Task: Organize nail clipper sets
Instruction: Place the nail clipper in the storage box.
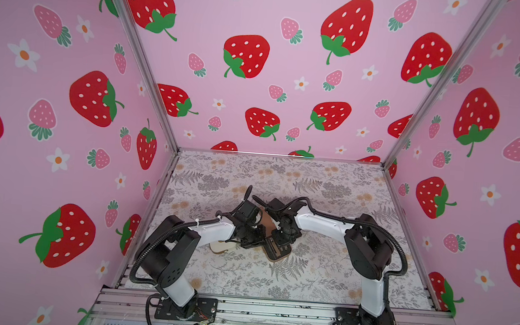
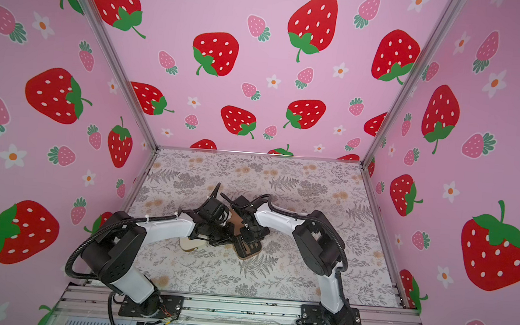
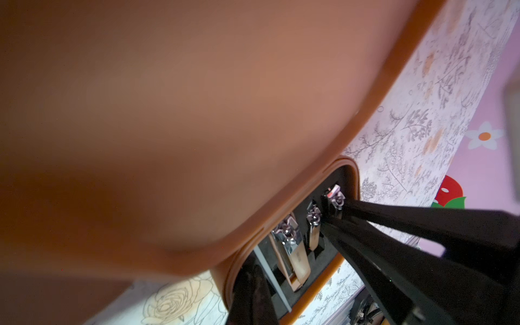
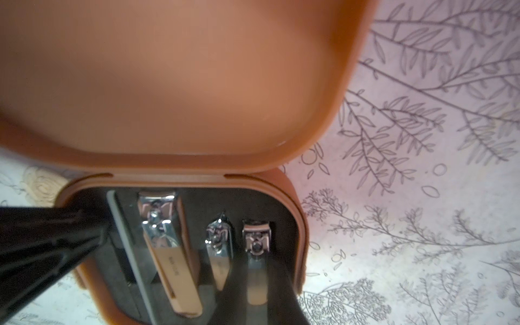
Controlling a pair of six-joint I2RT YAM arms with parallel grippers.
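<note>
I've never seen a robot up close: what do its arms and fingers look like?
Both match: the left arm and right arm have glossy white shells, chunky black joints and ribbed black cable hoses held by white ties. The fingers are slim, black and tapered.

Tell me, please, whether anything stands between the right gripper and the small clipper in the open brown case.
Nothing visible does: the lid stands raised clear, and the right gripper is closed on the small clipper.

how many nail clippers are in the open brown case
3, side by side in the brown case: a large clipper beside the grey file, a pointed clipper in the middle, a third clipper by the wall. More may be hidden.
</note>
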